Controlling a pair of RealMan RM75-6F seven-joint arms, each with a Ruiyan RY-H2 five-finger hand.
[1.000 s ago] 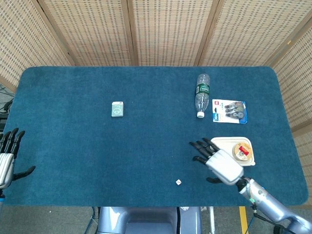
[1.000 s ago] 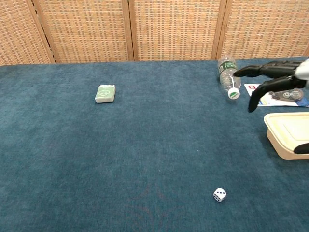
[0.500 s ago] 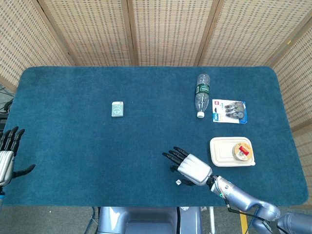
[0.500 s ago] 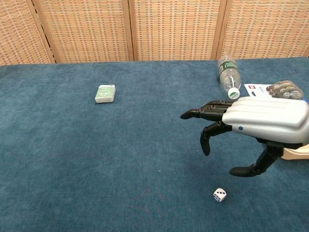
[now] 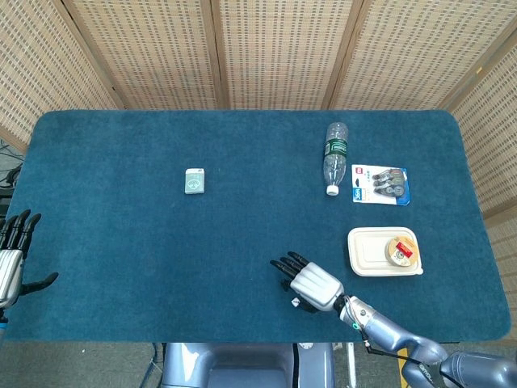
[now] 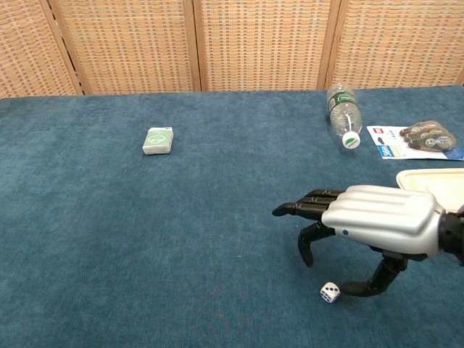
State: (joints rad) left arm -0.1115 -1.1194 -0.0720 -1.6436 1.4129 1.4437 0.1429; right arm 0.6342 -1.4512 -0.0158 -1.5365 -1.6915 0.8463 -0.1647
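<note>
Here the right hand (image 6: pixel 377 221) hangs low over the near edge of the bench (image 5: pixel 121 242), palm down, fingers (image 6: pixel 301 210) spread and stretched forward, holding nothing. In the chest view its thumb curls down and its tip sits just beside a small white die (image 6: pixel 330 292); whether they touch cannot be told. In the head view the die (image 5: pixel 296 303) shows at the hand's near-left edge, almost fully in view.

The left hand (image 5: pixel 10 259) is at the far left edge of the bench in the head view only, fingers apart and pointing up, thumb out to the side, nothing in it.

To the right of the right hand lies a cream lidded food box (image 5: pixel 371 252) with a round red-and-tan item (image 5: pixel 401 250) on it. Further back, a blue blister pack (image 5: pixel 381 184) lies flat, and just left of it a clear water bottle (image 5: pixel 334 156) with a green label lies on its side, white cap toward the robot. A small pale green card box (image 5: pixel 194 181) lies alone on the left-centre of the bench, well apart from both hands. Woven screens (image 5: pixel 283 48) stand behind.
</note>
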